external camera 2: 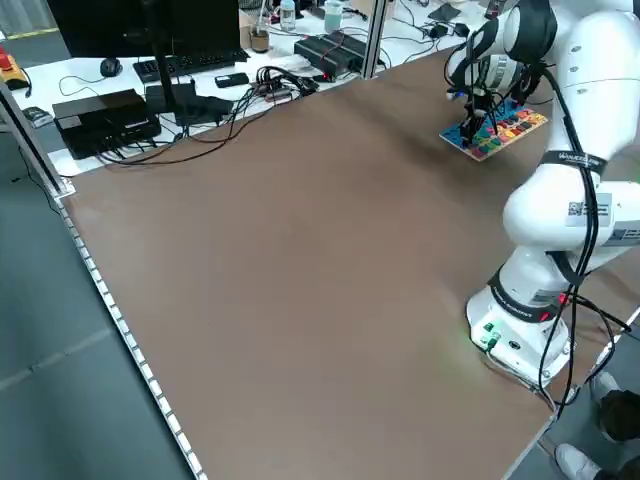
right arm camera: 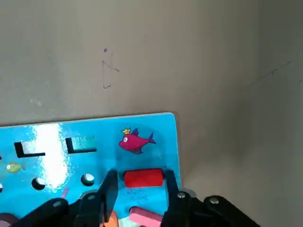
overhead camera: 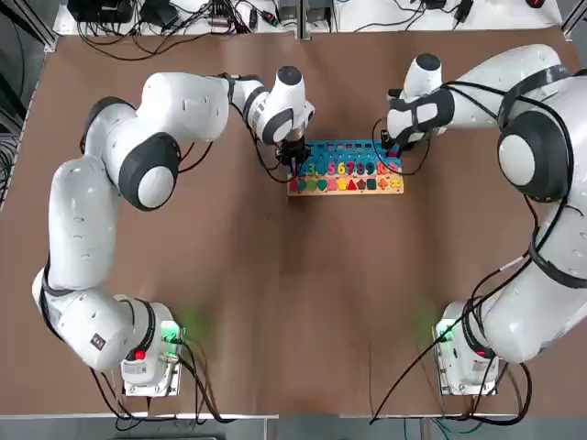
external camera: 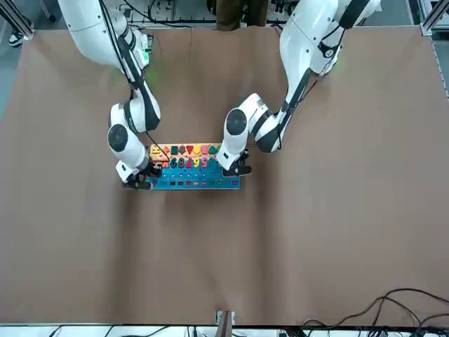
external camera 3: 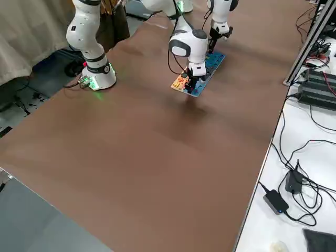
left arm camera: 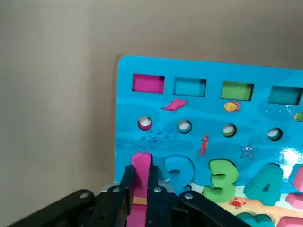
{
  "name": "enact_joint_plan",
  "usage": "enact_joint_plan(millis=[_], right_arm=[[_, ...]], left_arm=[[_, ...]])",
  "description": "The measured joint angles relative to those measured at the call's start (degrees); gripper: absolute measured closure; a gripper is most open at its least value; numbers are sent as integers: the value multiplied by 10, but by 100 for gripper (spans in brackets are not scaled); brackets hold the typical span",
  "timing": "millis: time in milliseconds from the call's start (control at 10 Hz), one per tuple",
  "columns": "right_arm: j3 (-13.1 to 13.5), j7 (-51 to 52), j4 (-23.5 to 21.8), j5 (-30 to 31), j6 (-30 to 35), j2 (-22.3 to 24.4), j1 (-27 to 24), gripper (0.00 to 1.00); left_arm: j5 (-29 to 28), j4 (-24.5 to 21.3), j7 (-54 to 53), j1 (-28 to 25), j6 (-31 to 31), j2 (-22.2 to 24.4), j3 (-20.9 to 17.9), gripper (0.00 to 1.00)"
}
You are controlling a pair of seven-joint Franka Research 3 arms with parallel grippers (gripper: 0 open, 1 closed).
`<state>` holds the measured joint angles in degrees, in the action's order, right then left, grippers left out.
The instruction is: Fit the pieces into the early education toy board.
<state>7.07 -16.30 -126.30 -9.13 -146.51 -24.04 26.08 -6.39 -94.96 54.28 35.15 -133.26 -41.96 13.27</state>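
Note:
The toy board (overhead camera: 348, 149), blue above and pale wood below, lies at the table's far middle. My left gripper (overhead camera: 294, 160) stands over its left end. In the left wrist view that gripper (left arm camera: 140, 196) is shut on a pink piece (left arm camera: 141, 170), held upright at the start of the number row beside the blue 2. My right gripper (overhead camera: 389, 154) is at the board's right end. In its wrist view it (right arm camera: 141, 179) is open and straddles a red piece (right arm camera: 143, 178) that lies flat on the blue board (right arm camera: 94, 135). A pink piece (right arm camera: 147, 216) and an orange one (right arm camera: 111, 216) show just behind.
The brown table (overhead camera: 275, 302) spreads wide around the board. Cables and electronics (overhead camera: 174, 14) line the bench beyond the far edge. Both arm bases (overhead camera: 147, 362) (overhead camera: 468, 357) stand at the near edge. In the left side view a monitor and boxes (external camera 2: 110, 110) sit off the table.

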Motion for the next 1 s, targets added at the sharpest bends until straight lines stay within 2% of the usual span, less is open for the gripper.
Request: enact_joint_plan(millis=[100,200,300,400,500,800,1000], right_arm=[[0,0,2,0,6,8,1,48],[0,-2,4,0,11,19,1,44],[0,-11,5,-1,15,32,1,29],[1,-22,6,-1,21,48,1,16],[2,-27,9,-1,28,66,0,2],[18,-33,27,-1,66,128,-12,1],[32,-15,54,10,128,159,-37,1]], left_arm=[[0,0,0,0,0,0,0,85],[0,0,0,0,0,0,0,85],[0,0,1,0,0,0,0,84],[0,0,2,0,0,0,-1,73],[0,0,3,0,0,-1,-1,70],[0,5,3,-2,0,0,-3,61],[0,12,2,-9,10,15,-3,49]])
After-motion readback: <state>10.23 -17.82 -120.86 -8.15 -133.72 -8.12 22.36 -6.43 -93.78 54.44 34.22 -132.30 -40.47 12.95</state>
